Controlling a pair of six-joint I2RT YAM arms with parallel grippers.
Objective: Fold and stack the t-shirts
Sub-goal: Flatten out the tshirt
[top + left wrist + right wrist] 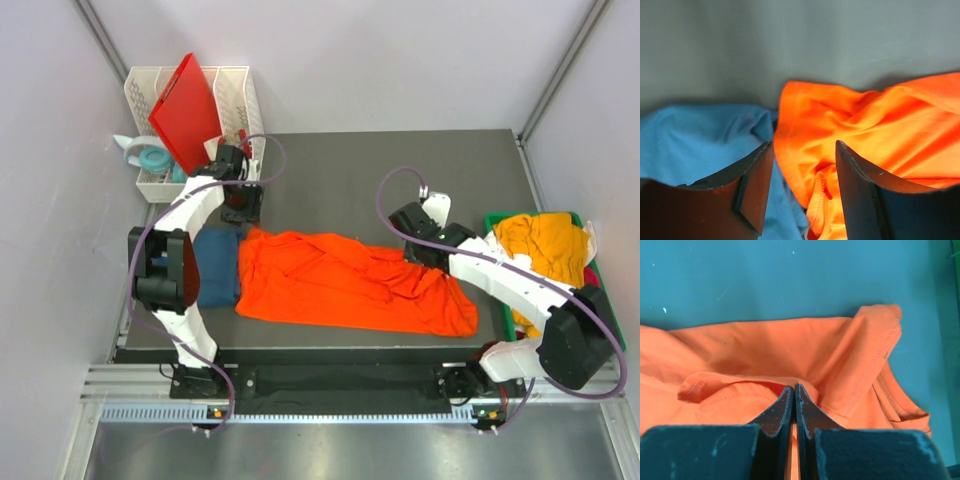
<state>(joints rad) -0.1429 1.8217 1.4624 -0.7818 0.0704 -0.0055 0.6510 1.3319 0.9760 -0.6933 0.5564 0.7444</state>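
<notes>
Cloth covers most of the near half of the dark grey table mat point(400, 165): a crumpled bright orange t-shirt point(350, 285) lies stretched from left to right, not yet folded, its left end touching a dark teal-blue folded t-shirt point(217, 265) that sits at the mat's left edge (probably the start of the stack). The left gripper point(802, 147) hangs over the orange t-shirt's far left corner with its jaws apart; the hem lies below and between them, ungrasped, so this looks like a position for taking that corner. The right gripper point(794, 387) is clenched, fingers pressed together on a raised fold of the orange t-shirt near its far right end, by the stitched hem, most likely to hold that end taut while the other corner is taken. A mustard-yellow t-shirt point(545, 245) waits heaped in a green bin point(492, 220) at the right, well clear of the work. The stiff red plastic board point(185, 105) leans in a white slatted basket point(240, 85) at the far left, untouched.
</notes>
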